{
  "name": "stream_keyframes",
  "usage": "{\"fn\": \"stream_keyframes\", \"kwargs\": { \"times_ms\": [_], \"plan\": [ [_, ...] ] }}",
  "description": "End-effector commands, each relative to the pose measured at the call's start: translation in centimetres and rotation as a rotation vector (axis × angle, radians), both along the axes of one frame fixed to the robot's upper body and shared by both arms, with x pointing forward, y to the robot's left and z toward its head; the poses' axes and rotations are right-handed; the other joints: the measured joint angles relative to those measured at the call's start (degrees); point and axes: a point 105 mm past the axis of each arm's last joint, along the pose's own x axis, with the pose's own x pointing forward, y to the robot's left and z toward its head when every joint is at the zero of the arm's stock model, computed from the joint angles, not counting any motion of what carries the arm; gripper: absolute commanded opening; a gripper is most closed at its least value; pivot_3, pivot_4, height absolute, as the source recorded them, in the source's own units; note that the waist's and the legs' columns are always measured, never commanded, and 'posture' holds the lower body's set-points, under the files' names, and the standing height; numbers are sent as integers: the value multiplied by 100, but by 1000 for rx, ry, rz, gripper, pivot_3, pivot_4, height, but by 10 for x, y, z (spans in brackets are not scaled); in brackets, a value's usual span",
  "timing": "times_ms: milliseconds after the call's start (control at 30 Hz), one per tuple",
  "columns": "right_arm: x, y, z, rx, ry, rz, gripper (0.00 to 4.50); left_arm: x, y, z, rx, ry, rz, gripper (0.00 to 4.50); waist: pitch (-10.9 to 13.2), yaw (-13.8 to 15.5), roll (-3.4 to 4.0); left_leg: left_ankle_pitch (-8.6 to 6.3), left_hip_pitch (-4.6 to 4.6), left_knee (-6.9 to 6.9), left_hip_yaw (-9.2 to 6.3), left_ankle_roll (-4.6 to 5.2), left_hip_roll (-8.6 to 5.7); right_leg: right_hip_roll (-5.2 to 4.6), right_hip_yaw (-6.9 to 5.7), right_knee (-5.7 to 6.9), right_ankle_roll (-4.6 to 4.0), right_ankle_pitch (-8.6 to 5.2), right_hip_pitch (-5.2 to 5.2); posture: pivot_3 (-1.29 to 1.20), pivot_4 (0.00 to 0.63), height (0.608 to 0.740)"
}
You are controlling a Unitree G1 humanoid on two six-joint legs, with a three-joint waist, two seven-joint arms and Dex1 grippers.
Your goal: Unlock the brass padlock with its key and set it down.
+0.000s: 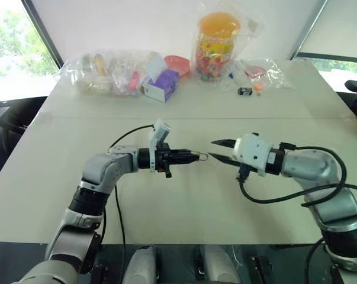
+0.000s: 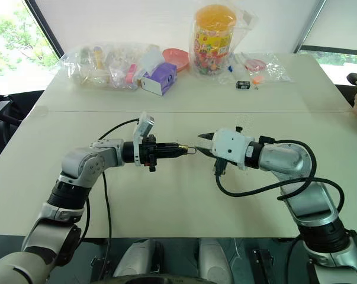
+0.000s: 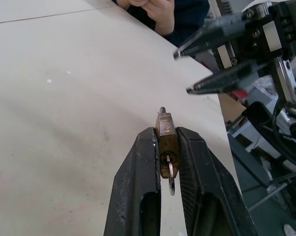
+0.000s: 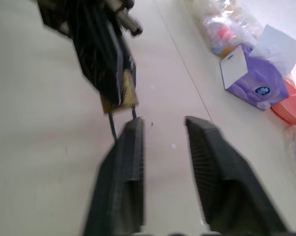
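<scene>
Left fingers (image 3: pixel 138 196) clamp the padlock (image 3: pixel 166 142); right gripper (image 1: pixel 221 150) gapes empty just beside its shackle, purple box (image 1: pixel 162 85) far behind.

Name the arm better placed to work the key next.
Left. The left pincer is shut on the brass padlock, with the key in it; the right pincer stands open and empty, just beside the lock.

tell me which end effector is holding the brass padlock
The left end effector: its two black fingers clamp the brass padlock between them. The right end effector has open jaws with nothing between them.
</scene>
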Motion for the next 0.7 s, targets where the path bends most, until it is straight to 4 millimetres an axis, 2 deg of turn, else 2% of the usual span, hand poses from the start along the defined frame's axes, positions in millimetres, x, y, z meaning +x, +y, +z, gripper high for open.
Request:
{"fn": "stream_keyframes", "kwargs": {
  "times_ms": [33,267,500,700],
  "plan": [
    [-1,8,14,62,-32,-1,19,-3,-5,16,-33,-55,-39,6,0,2,0,0,0,0,0,0,-1,-1,0,0,0,0,0,0,150,735],
    [6,14,1,94,4,-31,19,-3,-6,30,-84,-49,-53,6,0,4,0,0,-2,1,0,0,-4,0,-1,-1,0,0,0,0,150,735],
    [10,11,-21,27,9,-42,19,-6,-5,38,-108,-50,-64,6,0,1,0,0,-1,0,0,0,-3,2,-1,-1,0,0,0,0,150,735],
    [12,7,-25,21,7,-54,19,-3,-3,38,-105,-56,-48,6,0,2,0,0,-2,1,0,0,-3,2,-1,-1,0,0,0,0,150,735]
  ]
}}
